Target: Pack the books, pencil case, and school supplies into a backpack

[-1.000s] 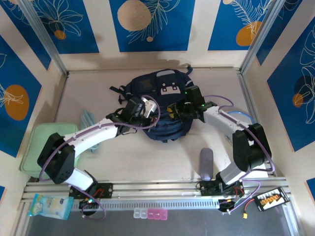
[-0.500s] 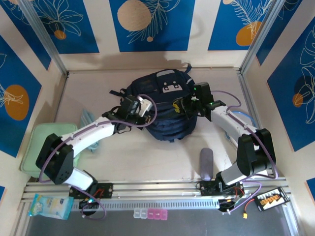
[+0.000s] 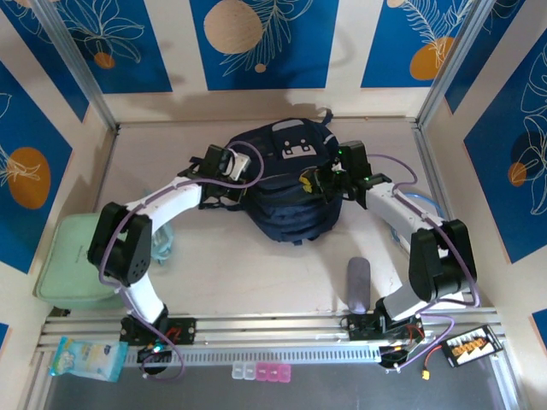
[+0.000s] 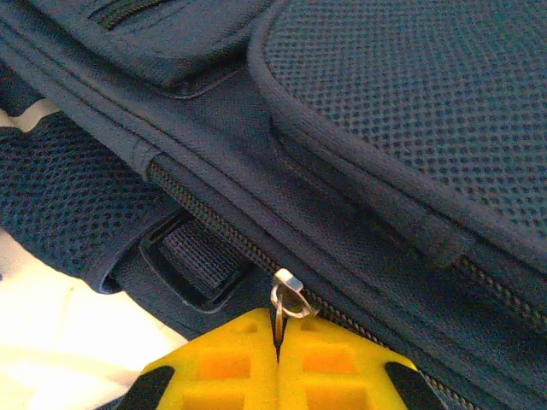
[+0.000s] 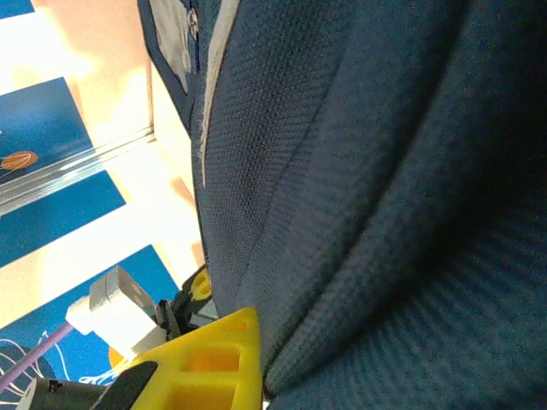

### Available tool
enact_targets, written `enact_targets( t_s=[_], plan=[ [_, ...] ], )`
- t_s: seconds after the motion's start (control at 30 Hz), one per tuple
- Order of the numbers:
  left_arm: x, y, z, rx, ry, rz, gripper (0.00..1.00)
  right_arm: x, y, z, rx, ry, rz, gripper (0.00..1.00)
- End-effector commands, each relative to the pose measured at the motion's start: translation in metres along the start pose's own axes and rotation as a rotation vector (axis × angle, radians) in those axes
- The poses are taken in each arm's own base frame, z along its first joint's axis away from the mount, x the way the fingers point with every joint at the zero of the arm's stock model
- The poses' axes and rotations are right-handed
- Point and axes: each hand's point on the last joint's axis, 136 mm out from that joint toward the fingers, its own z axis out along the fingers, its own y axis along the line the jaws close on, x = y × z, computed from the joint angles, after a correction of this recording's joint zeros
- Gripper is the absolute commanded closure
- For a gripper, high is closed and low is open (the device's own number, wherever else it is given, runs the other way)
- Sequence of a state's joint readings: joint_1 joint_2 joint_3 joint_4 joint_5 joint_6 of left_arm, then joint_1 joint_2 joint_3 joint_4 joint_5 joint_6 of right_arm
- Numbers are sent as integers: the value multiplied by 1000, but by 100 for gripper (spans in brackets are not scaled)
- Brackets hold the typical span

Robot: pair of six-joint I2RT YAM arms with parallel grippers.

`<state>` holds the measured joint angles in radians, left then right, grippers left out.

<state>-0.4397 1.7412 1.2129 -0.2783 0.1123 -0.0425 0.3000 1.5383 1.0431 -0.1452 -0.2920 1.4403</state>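
While the left gripper [image 4: 278, 335] is clamping its yellow jaws together on the small metal zipper pull [image 4: 286, 295], the pull is sticking up out of the tips. The zipper track [image 4: 214, 224] is running diagonally just beyond them along the navy backpack [image 3: 286, 192]. The right gripper [image 3: 308, 183] is pressing against the opposite flank of the backpack. One yellow finger [image 5: 218, 359] is lying against the blue fabric, which is hiding the other, so I cannot tell whether those jaws are apart or closed on cloth. The backpack is sitting between the two grippers. The grey pencil case [image 3: 358, 284] is lying on the table [image 3: 256, 273], well apart from the right jaws, near that arm's base.
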Motion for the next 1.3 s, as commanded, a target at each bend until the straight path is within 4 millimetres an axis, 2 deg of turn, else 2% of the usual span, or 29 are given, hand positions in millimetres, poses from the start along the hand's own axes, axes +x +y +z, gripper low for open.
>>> enact_targets(
  t_s=[0.0,0.1,0.13,0.27,0.4,0.43,0.53,0.63,0.73,0.87,1.0,1.1,1.27],
  plan=[
    [-11,21,0,-41,-10,-13,100,6,23,7,-52,31,-57,89],
    [-12,29,0,-52,-11,-36,98,8,27,20,-44,49,-72,89],
    [-13,34,-2,-60,-14,-50,93,9,29,24,-42,59,-73,89],
    [-1,59,-19,-168,6,-168,48,9,33,41,-30,80,-86,89],
    [32,72,-51,-285,60,-275,40,9,27,49,4,85,-102,87],
    [40,75,-62,-317,63,-302,38,9,25,50,15,85,-109,84],
    [56,85,-96,-404,54,-357,30,9,17,45,67,66,-172,63],
    [72,104,-128,-514,47,-419,21,8,8,34,131,24,-247,45],
    [93,129,-145,-611,59,-501,15,9,2,21,163,-17,-308,37],
    [119,159,-144,-641,97,-653,13,8,-7,3,215,-85,-392,31],
    [127,188,-130,-655,140,-736,18,5,-17,-13,259,-171,-460,27],
    [128,210,-118,-677,185,-756,28,5,-20,-26,274,-221,-501,27],
    [127,230,-102,-692,260,-735,50,5,-17,-45,288,-308,-571,25]
  ],
)
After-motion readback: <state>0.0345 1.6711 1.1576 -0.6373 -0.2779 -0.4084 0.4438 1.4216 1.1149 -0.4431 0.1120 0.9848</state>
